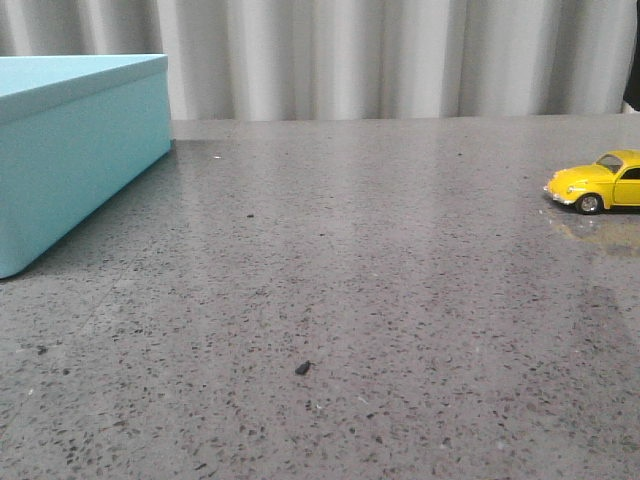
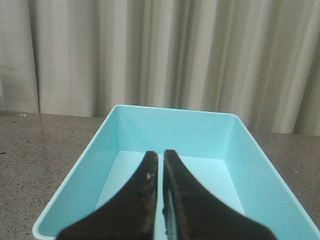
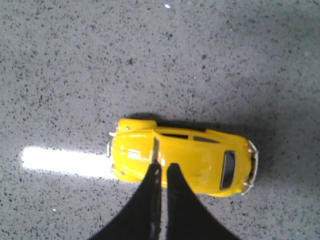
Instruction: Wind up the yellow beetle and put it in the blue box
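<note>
The yellow beetle [image 1: 600, 182] stands on its wheels at the far right of the table, partly cut off by the frame edge. In the right wrist view the beetle [image 3: 190, 155] lies below my right gripper [image 3: 163, 167], whose fingers are shut and empty, hovering over the car's roof. The blue box [image 1: 70, 150] stands at the far left of the table. In the left wrist view the box [image 2: 125, 135] is open and empty, and my left gripper [image 2: 161, 155] is shut and empty above its inside. Only a sliver of my right gripper shows in the front view.
The grey speckled table [image 1: 330, 300] runs between box and car. A small dark speck [image 1: 303, 368] lies near the front middle. A pleated pale curtain [image 1: 400, 50] closes off the back.
</note>
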### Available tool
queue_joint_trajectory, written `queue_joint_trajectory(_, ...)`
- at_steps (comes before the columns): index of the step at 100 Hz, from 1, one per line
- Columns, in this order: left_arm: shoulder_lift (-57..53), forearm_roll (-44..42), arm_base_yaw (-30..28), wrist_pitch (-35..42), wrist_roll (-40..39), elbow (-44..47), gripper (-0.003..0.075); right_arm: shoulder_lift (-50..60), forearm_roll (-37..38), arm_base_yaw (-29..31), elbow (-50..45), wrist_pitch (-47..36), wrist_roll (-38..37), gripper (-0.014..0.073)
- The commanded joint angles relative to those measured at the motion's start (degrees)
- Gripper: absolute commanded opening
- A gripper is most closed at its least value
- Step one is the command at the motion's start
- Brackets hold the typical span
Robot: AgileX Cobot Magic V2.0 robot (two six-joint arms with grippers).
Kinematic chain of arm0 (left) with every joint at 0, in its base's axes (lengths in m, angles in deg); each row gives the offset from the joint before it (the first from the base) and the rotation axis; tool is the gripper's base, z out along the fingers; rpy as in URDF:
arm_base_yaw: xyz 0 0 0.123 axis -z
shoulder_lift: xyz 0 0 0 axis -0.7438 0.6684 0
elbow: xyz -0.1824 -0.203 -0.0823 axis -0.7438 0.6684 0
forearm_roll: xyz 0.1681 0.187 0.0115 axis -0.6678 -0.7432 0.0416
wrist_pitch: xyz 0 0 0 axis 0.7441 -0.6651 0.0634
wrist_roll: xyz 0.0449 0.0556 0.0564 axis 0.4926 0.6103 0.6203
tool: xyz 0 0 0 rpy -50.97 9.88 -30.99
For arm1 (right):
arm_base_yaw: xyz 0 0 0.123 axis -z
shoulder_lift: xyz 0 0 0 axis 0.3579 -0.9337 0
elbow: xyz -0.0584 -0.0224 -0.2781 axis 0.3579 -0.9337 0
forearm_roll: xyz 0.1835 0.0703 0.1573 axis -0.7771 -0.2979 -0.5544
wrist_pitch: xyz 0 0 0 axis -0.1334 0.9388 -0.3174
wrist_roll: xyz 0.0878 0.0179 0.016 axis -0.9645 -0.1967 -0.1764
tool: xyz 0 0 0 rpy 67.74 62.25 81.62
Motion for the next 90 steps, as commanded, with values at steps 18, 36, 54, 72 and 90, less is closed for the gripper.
queue_joint_trajectory(18, 1.0, -0.1, -0.1, 4.9, -0.1, -2.0, -0.0021, -0.2, 3.8, 0.0, 4.9, 2.6, -2.8, -0.006)
queue_joint_trajectory(36, 1.0, -0.1, -0.1, 4.9, -0.1, -2.0, -0.0021, -1.0, 3.7, -1.2, 5.1, 3.4, -2.9, -0.0061)
queue_joint_trajectory(54, 1.0, -0.1, -0.1, 4.9, -0.1, -2.0, -0.0021, -2.5, 3.8, -2.8, 5.4, 3.7, -2.9, -0.0061)
queue_joint_trajectory(72, 1.0, -0.2, -0.1, 4.9, -0.1, -2.0, -0.0021, -3.2, 4.0, -2.8, 5.7, 4.1, -2.9, -0.0061)
queue_joint_trajectory(90, 1.0, -0.2, -0.1, 4.9, -0.1, -2.0, -0.0021, -3.2, 4.6, -2.8, 5.7, 4.3, -3.5, -0.0061)
